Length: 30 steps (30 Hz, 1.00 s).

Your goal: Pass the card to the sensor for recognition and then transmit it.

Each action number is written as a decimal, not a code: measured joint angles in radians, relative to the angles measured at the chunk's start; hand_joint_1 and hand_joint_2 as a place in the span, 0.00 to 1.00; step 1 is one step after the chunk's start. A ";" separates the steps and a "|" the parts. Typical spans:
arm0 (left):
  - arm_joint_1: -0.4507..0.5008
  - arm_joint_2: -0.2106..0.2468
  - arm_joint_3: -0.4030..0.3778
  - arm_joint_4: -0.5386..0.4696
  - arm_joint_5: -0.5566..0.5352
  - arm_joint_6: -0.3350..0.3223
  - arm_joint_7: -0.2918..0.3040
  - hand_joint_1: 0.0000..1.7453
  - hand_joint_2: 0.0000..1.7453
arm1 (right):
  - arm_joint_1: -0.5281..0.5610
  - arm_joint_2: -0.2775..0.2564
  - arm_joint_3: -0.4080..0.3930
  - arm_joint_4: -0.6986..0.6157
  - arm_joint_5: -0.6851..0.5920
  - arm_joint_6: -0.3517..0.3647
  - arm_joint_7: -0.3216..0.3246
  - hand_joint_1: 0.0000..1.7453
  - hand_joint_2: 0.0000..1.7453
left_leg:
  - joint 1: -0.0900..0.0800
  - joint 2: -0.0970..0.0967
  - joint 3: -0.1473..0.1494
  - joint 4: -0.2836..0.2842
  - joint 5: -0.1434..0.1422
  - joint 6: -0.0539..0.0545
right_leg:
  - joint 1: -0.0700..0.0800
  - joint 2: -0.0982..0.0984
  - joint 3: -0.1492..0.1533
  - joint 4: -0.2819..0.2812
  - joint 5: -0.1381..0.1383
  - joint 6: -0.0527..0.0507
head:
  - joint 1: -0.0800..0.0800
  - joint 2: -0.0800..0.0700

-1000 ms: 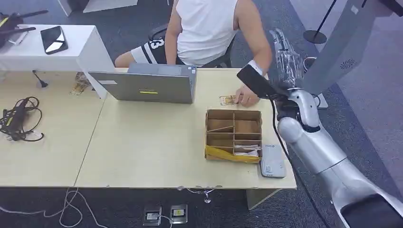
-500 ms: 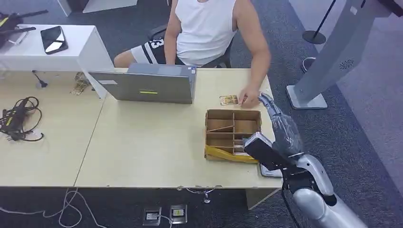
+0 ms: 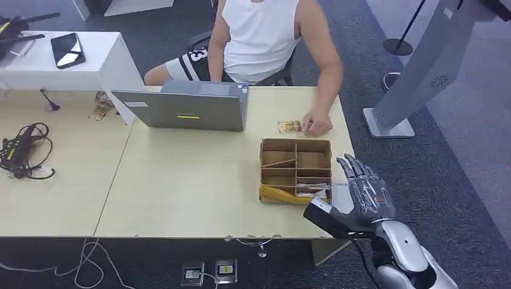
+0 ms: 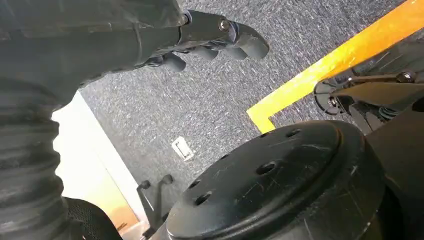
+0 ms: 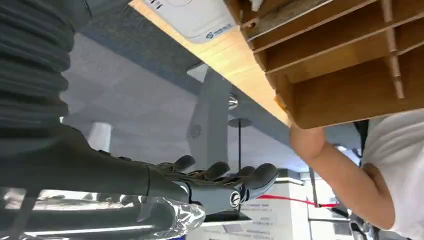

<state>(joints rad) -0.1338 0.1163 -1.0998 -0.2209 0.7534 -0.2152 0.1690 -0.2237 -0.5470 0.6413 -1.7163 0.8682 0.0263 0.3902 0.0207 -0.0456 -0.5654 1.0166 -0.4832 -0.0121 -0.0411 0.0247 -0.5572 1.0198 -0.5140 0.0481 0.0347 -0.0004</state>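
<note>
Head view: the card (image 3: 290, 126) lies flat on the counter (image 3: 193, 180), long axis across it, a person's hand (image 3: 317, 124) covering one end. Right hand (image 3: 364, 194) released, fingers spread; left hand (image 4: 150, 35) open, empty.

sensor (image 3: 341, 194) mostly behind right hand (image 3: 361, 191), card (image 3: 290, 127) print unreadable — too small

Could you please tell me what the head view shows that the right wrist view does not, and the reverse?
The head view alone shows the laptop, the card lying on the table under the person's hand, and cables. The right wrist view alone shows close up the right hand's fingers spread, holding nothing. Both share that right hand, the wooden compartment box, the white card reader and the grey kiosk stand.
</note>
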 joint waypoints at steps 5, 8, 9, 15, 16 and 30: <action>0.000 0.000 0.000 0.000 0.000 0.000 0.000 0.00 1.00 | -0.002 0.006 0.000 0.028 0.043 -0.006 0.000 0.00 1.00 | 0.000 0.000 0.000 0.000 0.000 0.000 | 0.000 0.000 0.000 0.000 0.000 0.000 | 0.000 0.000; 0.000 0.000 0.000 0.000 0.000 0.000 0.000 0.00 1.00 | -0.009 0.015 0.001 0.049 0.057 -0.017 -0.010 0.00 1.00 | 0.000 0.000 -0.001 0.000 0.000 0.000 | 0.000 0.000 0.000 0.000 0.000 0.000 | 0.000 0.000; 0.000 0.000 0.000 0.000 0.000 0.000 0.000 0.00 1.00 | -0.013 0.018 0.001 0.054 0.058 -0.022 -0.015 0.00 1.00 | 0.000 0.000 -0.001 0.000 0.000 0.000 | 0.000 0.000 0.000 0.000 0.000 0.000 | 0.000 0.000; -0.001 -0.004 0.000 0.000 0.000 0.000 0.000 0.00 1.00 | -0.051 0.052 0.004 0.117 0.058 -0.072 -0.054 0.00 1.00 | 0.000 0.000 -0.001 0.000 0.000 0.000 | 0.000 0.000 0.000 0.000 0.000 0.000 | 0.000 0.000; -0.001 -0.005 0.000 0.000 0.000 0.001 0.000 0.00 1.00 | -0.055 0.057 0.005 0.127 0.058 -0.076 -0.059 0.00 1.00 | 0.000 -0.001 -0.001 0.000 0.000 0.000 | 0.000 -0.001 0.000 0.000 0.000 0.000 | 0.000 0.000; -0.001 -0.006 -0.001 0.000 -0.009 0.043 0.000 0.00 1.00 | -0.093 0.097 0.025 0.254 0.009 -0.128 -0.107 0.00 1.00 | 0.000 -0.001 -0.001 0.000 0.000 0.000 | 0.000 0.000 0.000 0.000 0.000 0.000 | 0.000 0.000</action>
<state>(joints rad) -0.1349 0.1099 -1.1006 -0.2209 0.7442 -0.1720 0.1686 -0.3169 -0.4498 0.6661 -1.4622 0.8774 -0.1015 0.2834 0.0207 -0.0464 -0.5662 1.0166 -0.4831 -0.0121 -0.0410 0.0243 -0.5573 1.0201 -0.5141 0.0481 0.0347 -0.0004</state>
